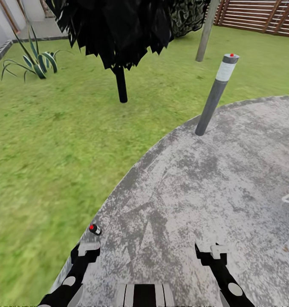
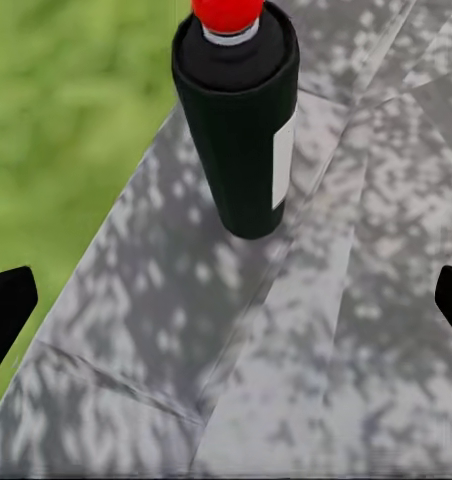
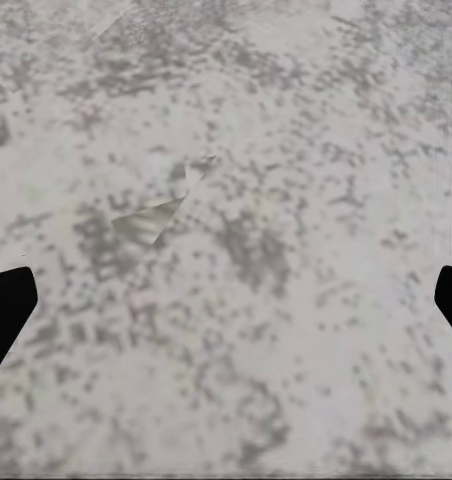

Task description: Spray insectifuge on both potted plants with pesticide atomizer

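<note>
Step in hand, as judged: closing in to grasp the pesticide atomizer (image 1: 94, 230). It stands upright on the stone patio (image 1: 204, 192) close to the patio's edge with the lawn (image 1: 46, 149), just ahead of the left end effector (image 1: 88, 248).

Left end effector: fingers spread wide, bottle not yet between them; in the left wrist view the pesticide atomizer (image 2: 238, 120) sits ahead of the gap, slightly off centre, red cap up, white label facing one side. Advice: advance straight along the fingers, centre on the dark body below the cap, close only when the body is well inside; a glancing touch would likely tip so slim a bottle.

Right end effector (image 1: 212, 249): spread, empty, over bare stone.

Surface: mottled grey, flat, faint seams. Farther off: a grey bollard lamp (image 1: 215, 94) at the patio rim, a dark-leaved tree (image 1: 119, 30), a striped aloe-like plant (image 1: 36, 62) on the grass, slat fence (image 1: 255, 15) beyond.
</note>
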Controlling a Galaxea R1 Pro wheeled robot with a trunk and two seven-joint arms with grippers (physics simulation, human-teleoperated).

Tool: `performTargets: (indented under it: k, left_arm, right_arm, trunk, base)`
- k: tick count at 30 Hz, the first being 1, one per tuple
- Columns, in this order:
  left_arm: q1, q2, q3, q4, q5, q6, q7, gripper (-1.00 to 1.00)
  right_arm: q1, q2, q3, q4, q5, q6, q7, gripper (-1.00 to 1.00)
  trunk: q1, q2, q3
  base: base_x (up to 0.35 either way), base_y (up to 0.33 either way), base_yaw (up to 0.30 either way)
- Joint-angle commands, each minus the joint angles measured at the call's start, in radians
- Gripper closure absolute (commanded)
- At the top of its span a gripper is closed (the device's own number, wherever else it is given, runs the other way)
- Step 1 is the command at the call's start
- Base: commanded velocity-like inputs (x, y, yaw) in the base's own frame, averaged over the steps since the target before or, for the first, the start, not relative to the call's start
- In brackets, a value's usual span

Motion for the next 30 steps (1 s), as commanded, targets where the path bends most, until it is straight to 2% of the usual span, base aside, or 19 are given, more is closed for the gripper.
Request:
performTargets:
  k: [1, 5, 14, 21, 30]
  left_arm:
    - [0.000, 0.000, -0.002, 0.001, -0.001, -0.003, 0.005, -1.00]
    - [0.000, 0.001, -0.001, 0.001, 0.000, -0.003, 0.005, -1.00]
    - [0.000, 0.001, 0.000, 0.006, -0.001, -0.003, 0.005, -1.00]
    - [0.000, 0.002, 0.000, 0.008, 0.000, -0.003, 0.005, -1.00]
    - [0.000, 0.002, 0.000, 0.008, 0.000, -0.003, 0.005, -1.00]
  right_arm:
    - [0.000, 0.000, 0.000, 0.001, 0.000, -0.003, 0.000, -1.00]
    - [0.000, 0.001, 0.001, 0.004, 0.003, -0.004, -0.001, -1.00]
    - [0.000, 0.000, 0.003, 0.006, 0.006, -0.005, 0.002, -1.00]
    - [0.000, 0.000, 0.003, 0.006, 0.006, -0.005, 0.003, -1.00]
    - [0.000, 0.000, 0.003, 0.004, 0.005, -0.005, 0.003, -1.00]
  trunk:
    - [0.000, 0.000, -0.006]
    - [0.002, -0.001, -0.023]
    - [0.002, -0.001, -0.024]
    - [0.002, -0.001, -0.024]
    - [0.002, -0.001, -0.024]
  base:
    - [0.000, 0.000, 0.000]
    - [0.000, 0.000, 0.000]
    - [0.003, 0.000, 0.000]
    - [0.189, 0.000, 0.000]
    - [0.031, 0.000, 0.000]
